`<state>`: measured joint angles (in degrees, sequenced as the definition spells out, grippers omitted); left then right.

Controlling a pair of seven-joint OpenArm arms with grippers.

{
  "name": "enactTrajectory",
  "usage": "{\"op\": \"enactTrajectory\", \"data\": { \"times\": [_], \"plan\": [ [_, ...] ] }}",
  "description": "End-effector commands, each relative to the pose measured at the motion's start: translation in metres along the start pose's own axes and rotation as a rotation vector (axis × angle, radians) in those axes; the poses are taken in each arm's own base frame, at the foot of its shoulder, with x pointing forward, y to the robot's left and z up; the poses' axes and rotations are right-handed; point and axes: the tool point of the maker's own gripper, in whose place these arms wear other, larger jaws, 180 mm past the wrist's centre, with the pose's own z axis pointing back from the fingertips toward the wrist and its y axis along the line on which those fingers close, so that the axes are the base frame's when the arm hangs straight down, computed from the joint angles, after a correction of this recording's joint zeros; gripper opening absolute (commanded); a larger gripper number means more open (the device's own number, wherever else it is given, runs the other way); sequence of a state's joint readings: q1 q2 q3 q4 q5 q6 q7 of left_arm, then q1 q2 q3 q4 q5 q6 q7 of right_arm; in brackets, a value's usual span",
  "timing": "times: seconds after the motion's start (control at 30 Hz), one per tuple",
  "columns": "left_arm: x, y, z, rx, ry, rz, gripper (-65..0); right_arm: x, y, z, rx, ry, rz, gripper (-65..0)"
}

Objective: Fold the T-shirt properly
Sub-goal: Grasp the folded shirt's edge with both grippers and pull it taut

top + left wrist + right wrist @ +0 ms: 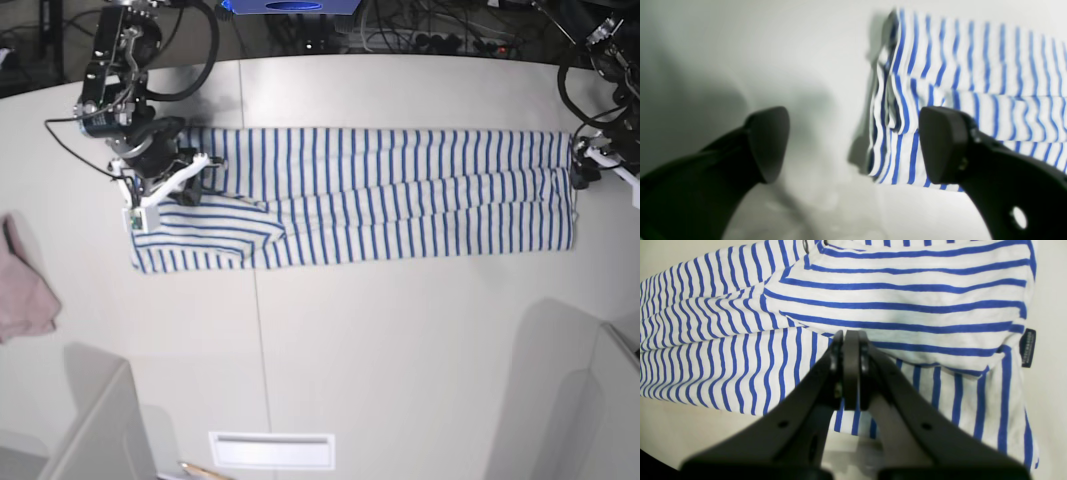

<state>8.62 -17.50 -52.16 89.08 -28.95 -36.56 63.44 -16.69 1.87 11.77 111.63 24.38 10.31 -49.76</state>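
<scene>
While the T-shirt (380, 195) is laid as a long band across the worktop (400, 340), its one end is overhung by the closed, empty right end effector (851, 370); the left end effector (853, 143) is spread wide, empty, at the opposite edge.

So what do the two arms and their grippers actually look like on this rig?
Both grippers, left and right, have matte black fingers ending in flat rounded pads, with small round holes in the finger bodies. From the base view the arms are black, with white wrist parts and looping black cables.

Three views, one desk (400, 330).
Base looks straight down from overhead; both wrist cameras sit close behind their pincers, sharing the T-shirt (380, 195).
</scene>
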Motion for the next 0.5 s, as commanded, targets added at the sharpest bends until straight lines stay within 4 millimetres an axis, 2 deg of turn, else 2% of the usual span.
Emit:
{"op": "enactTrajectory", "data": {
  "times": [0.0,0.2,0.33,0.47],
  "plan": [
    [0.019,-0.005,-0.001,-0.029,-0.064,-0.023,-4.3,0.014,0.002,0.003,0.009,-0.048,0.01,-65.0],
    [0.014,-0.027,-0.031,-0.12,-0.131,0.012,-4.3,0.013,0.001,0.004,0.007,-0.046,0.012,-65.0],
    [-0.006,-0.021,-0.042,-0.124,-0.084,0.077,-4.3,0.013,0.001,0.004,0.006,-0.045,0.013,-65.0],
    [-0.01,-0.022,-0.052,-0.136,-0.064,0.11,-4.3,0.013,0.001,0.004,0.006,-0.045,0.013,-65.0]
  ]
}}
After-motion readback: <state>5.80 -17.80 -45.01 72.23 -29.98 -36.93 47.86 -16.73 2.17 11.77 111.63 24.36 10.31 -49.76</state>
